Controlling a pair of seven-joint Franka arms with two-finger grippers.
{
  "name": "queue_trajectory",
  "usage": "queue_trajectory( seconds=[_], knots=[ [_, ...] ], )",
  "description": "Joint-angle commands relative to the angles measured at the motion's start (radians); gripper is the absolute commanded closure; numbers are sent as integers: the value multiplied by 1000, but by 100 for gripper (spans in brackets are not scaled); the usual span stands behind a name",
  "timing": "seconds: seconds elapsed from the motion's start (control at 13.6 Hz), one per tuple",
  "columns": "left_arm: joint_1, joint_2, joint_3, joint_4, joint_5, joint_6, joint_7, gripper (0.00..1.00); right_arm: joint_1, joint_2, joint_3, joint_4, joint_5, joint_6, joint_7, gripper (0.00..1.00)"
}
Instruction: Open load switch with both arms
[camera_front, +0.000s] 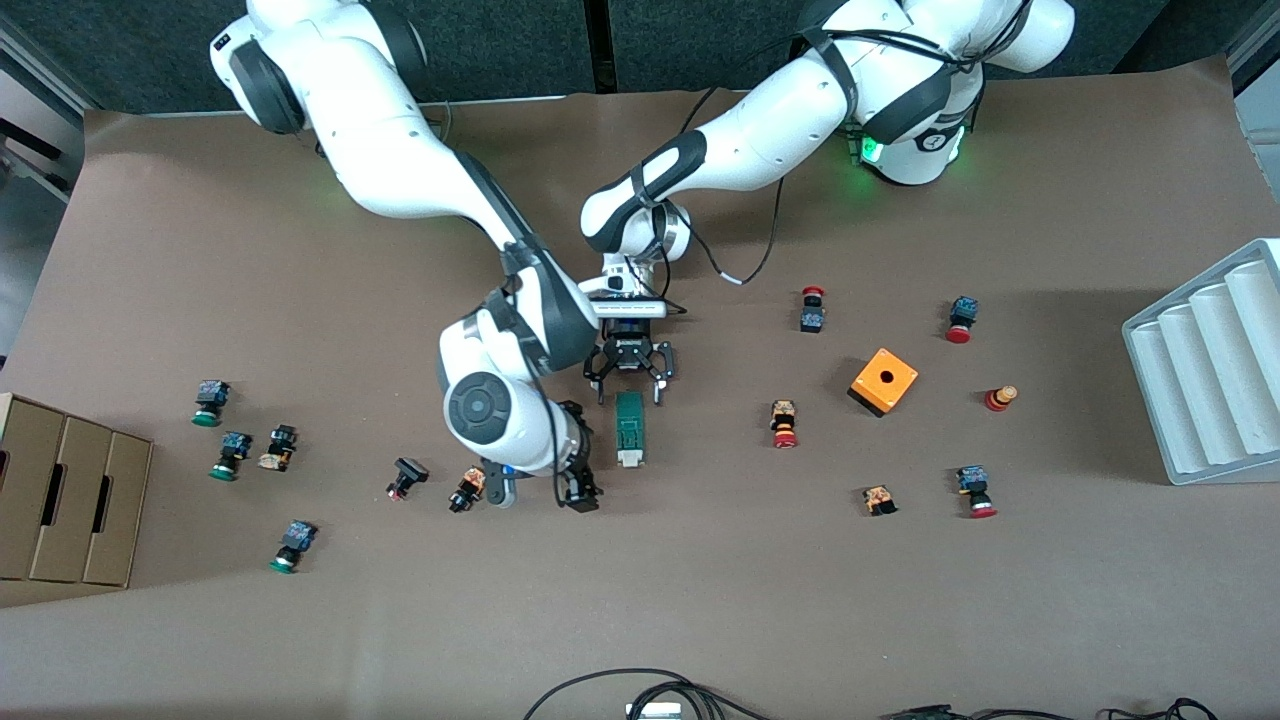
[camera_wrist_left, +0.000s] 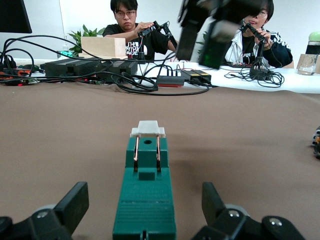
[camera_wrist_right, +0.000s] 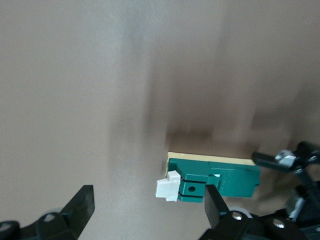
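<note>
Nearest the camera, the right gripper (camera_front: 580, 493) hangs wide open and empty beside the load switch's (camera_front: 629, 428) white-tab end, while the left gripper (camera_front: 631, 378), equally spread and empty, straddles its other end mid-table: approach stage, so next both must close on it.
</note>
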Motion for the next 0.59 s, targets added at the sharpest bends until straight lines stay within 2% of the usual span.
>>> queue_trajectory(
  seconds=[0.0, 0.15, 0.51],
  knots=[
    [-11, 34, 1, 24, 3, -27, -15, 0, 40, 75, -29, 70, 41, 27, 80, 2],
    [-11, 38, 0, 27, 3, -27, -14, 0, 68, 106, -32, 72, 41, 66, 120, 2],
    [-12, 46, -5, 60, 7, -22, 6, 4, 97, 129, -49, 70, 43, 61, 134, 11]
  ],
)
